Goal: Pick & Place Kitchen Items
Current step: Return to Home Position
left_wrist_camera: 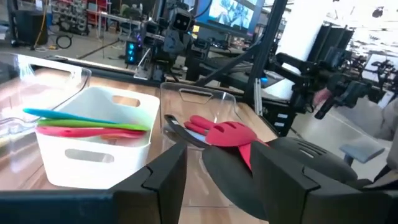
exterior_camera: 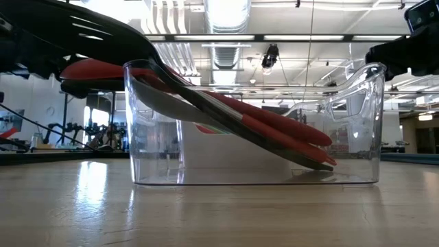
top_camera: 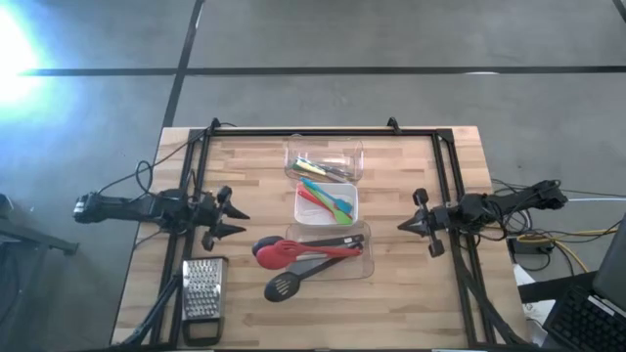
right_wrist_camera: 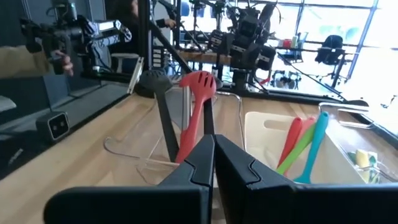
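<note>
The red and black long-handled utensils lie in the near clear plastic tub, teal, green and red spatulas in the white bin behind, so you look homed: left gripper spread empty at their left, right gripper pinched together at their right; next, keep both arms still.

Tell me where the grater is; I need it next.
The grater lies on the table, lower left in the high view, just left of the black slotted spoon.

White glare floods the floor beyond my table. Ceiling lights backlight the clear tub, gleaming off the wood.
</note>
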You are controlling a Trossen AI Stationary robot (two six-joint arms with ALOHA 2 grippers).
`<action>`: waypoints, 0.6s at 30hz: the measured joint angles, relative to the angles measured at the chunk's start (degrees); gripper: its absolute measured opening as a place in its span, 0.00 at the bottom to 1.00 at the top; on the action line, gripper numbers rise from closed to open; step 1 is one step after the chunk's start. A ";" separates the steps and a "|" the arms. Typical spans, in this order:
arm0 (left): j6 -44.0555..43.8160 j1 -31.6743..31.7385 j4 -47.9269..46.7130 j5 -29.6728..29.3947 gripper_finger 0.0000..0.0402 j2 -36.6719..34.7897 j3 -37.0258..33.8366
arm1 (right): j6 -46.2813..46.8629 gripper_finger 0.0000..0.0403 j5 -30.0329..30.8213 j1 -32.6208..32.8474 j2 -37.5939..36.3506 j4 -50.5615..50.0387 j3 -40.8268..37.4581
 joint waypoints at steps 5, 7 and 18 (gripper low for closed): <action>-0.37 0.00 0.53 -0.28 0.45 0.01 -0.42 | -0.59 0.02 0.08 0.00 0.29 -0.01 0.00; -0.37 0.00 0.51 -0.35 0.45 0.01 -0.42 | -0.59 0.02 0.08 0.00 0.32 -0.01 0.00; -0.39 0.00 0.25 -0.42 0.45 0.01 -0.40 | -0.61 0.02 0.11 0.00 0.28 -0.01 0.02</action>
